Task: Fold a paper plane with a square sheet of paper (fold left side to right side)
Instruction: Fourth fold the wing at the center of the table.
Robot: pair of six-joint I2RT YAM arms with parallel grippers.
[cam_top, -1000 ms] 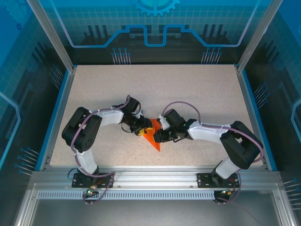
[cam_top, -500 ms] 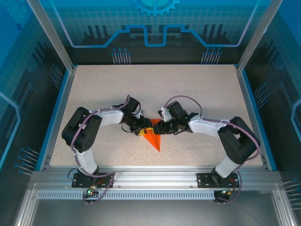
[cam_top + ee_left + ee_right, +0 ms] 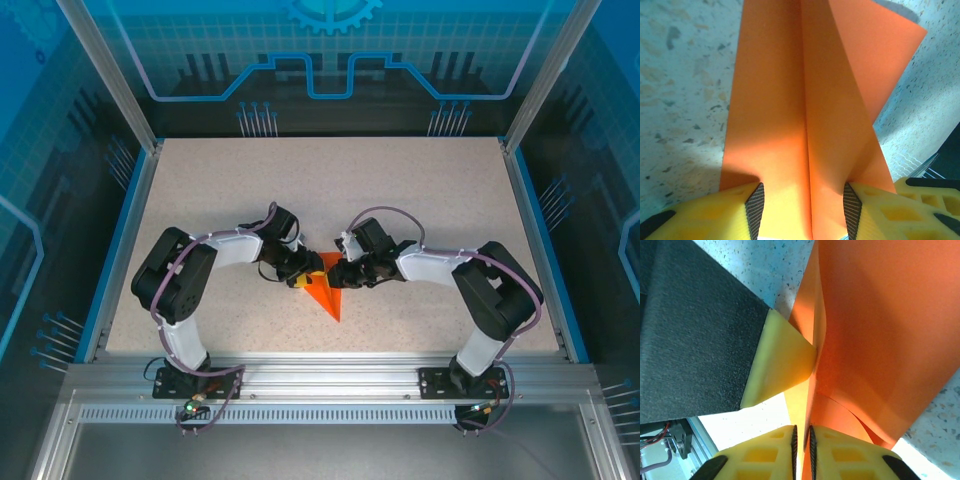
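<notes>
The right fingers (image 3: pixel 840 455) have just snapped almost closed, pinching a raised edge of the thin bright orange paper sheet (image 3: pixel 326 293), which is already creased to a pointed wedge in the middle of the speckled desk (image 3: pixel 420 200). The left fingers (image 3: pixel 755 207) sit half-spread, pads on the paper either side of its centre crease. With that grip made, the next fold looks ready to go.
</notes>
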